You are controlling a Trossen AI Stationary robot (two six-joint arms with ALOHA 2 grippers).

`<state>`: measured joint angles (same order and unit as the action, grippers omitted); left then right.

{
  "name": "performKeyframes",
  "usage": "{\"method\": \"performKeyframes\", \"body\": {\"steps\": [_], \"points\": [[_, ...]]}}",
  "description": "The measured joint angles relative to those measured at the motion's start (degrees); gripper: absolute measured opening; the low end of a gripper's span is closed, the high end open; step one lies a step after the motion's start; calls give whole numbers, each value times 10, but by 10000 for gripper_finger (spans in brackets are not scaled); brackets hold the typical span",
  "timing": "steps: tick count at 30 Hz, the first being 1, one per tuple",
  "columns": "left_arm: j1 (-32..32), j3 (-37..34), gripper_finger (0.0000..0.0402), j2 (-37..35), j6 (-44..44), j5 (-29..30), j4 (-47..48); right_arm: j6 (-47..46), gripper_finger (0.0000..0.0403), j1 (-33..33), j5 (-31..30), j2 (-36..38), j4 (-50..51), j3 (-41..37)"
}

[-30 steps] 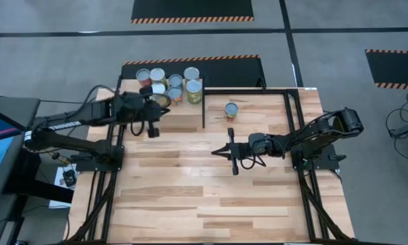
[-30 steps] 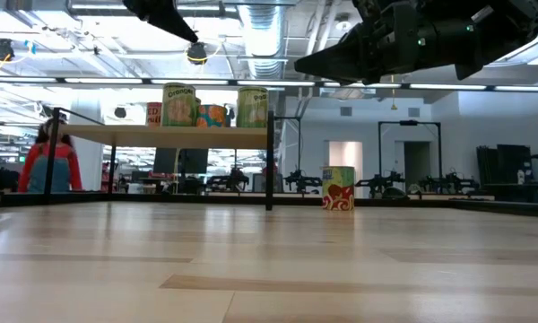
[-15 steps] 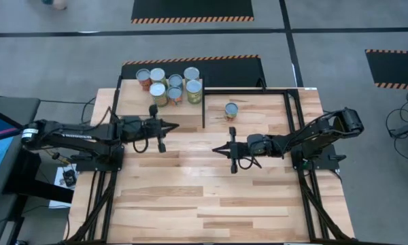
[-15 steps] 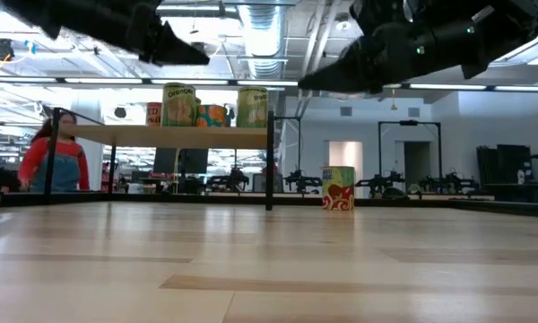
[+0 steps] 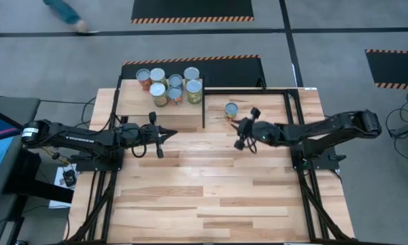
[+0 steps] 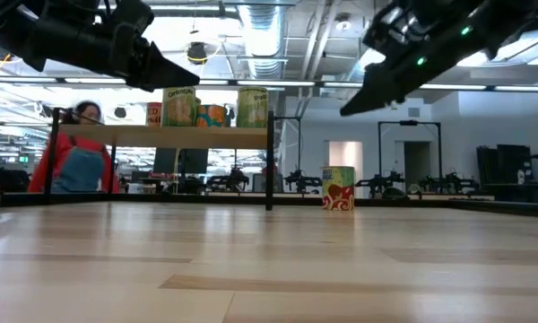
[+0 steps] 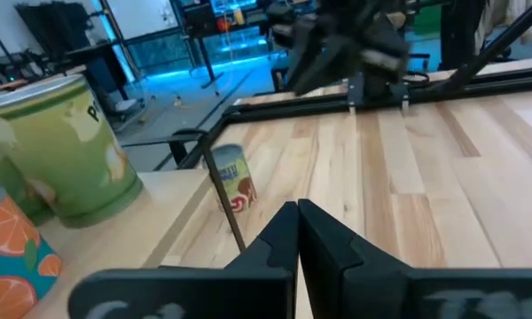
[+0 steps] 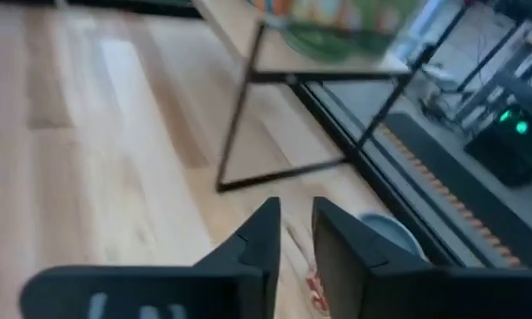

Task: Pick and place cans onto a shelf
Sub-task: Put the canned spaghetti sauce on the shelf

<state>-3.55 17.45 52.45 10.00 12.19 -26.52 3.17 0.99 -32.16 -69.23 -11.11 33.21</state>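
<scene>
Dark and nearly closed, the right gripper [image 5: 239, 131] hangs above the tabletop just short of the lone can [image 5: 231, 110], its two fingers [image 8: 257, 232] drawn to a narrow gap with nothing between them. From the right wrist the can's shiny silver lid [image 8: 392, 232] shows just past the fingertips, with a scrap of red and white label below it. That can stands upright on the planked table [image 5: 211, 190], just beside the black corner post of the shelf [image 5: 132, 102]; at table height its label [image 6: 338, 188] reads green at the top with red and white shapes lower down. The shelf is a pale, smooth plywood platform raised on thin black legs at the far left of the table. On it stand seven more cans [image 5: 171, 84], upright and close together, with silver-blue lids and green, orange and red labels; the left wrist view shows a light green one [image 7: 66, 146] and an orange-patterned one [image 7: 9, 257] close up. The left gripper [image 5: 171, 131] hovers over the table near the shelf's front edge, its fingers [image 7: 279, 239] pressed together and empty.
</scene>
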Motion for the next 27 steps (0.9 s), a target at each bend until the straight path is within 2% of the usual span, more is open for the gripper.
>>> {"method": "performKeyframes", "body": {"steps": [7, 16, 21, 27], "points": [[2, 0, 0, 0, 0, 0, -15, 11, 139, 128, 110, -61, 31, 20], [13, 0, 0, 0, 6, 0, -13, 57, 205, 192, 126, -165, 137, 118], [13, 0, 0, 0, 7, 0, -12, 59, 200, 201, 126, -215, 203, 165], [12, 0, 0, 0, 5, 1, -10, 75, 146, 212, 119, -257, 212, 199]]}}
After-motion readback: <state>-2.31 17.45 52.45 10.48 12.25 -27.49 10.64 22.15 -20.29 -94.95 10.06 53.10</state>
